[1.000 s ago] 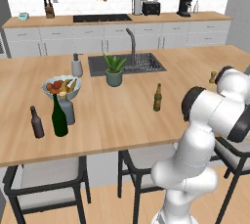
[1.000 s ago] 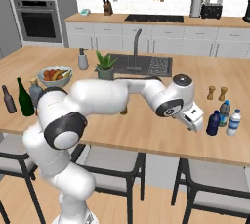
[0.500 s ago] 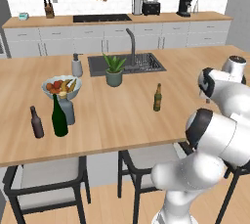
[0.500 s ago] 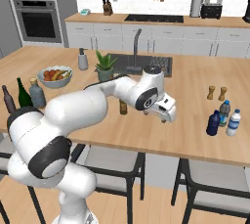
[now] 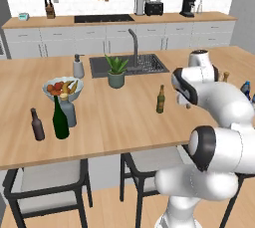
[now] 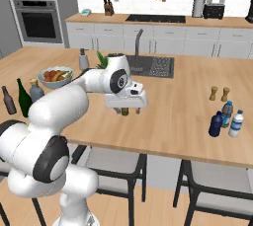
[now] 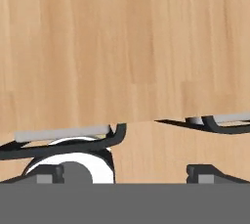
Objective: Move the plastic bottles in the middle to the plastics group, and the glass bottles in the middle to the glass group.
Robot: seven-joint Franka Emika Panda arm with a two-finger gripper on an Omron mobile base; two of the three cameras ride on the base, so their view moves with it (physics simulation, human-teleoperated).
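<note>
Rendered kitchen, wide wooden bench (image 5: pixel 119 117) with a sink set into its far side. Near the middle of the bench, upright: slim amber beer bottle (image 5: pixel 160 99), just beyond the white arm in the left base view. Over that same spot in the right base view, hand (image 6: pixel 126 111) pointing down, fingers spread wide, nothing between them; dark base of the beer bottle visible just below the hand. In the hand view, bare wood grain below and a small dark round shape at the upper left corner, too cropped to name.

At the bench's left end, standing close together: tall green wine bottle (image 5: pixel 61 118), small dark brown bottle (image 5: pixel 37 125) just left of it, grey-blue flask (image 5: pixel 68 112) just behind, fruit bowl (image 5: pixel 63 87) beyond those.

At the right end, clustered: dark navy bottle (image 6: pixel 215 124), light blue water bottle (image 6: pixel 227 114) touching or nearly so, pale bottle (image 6: pixel 236 124) just beside. Two small shakers (image 6: pixel 219 93) farther back.
</note>
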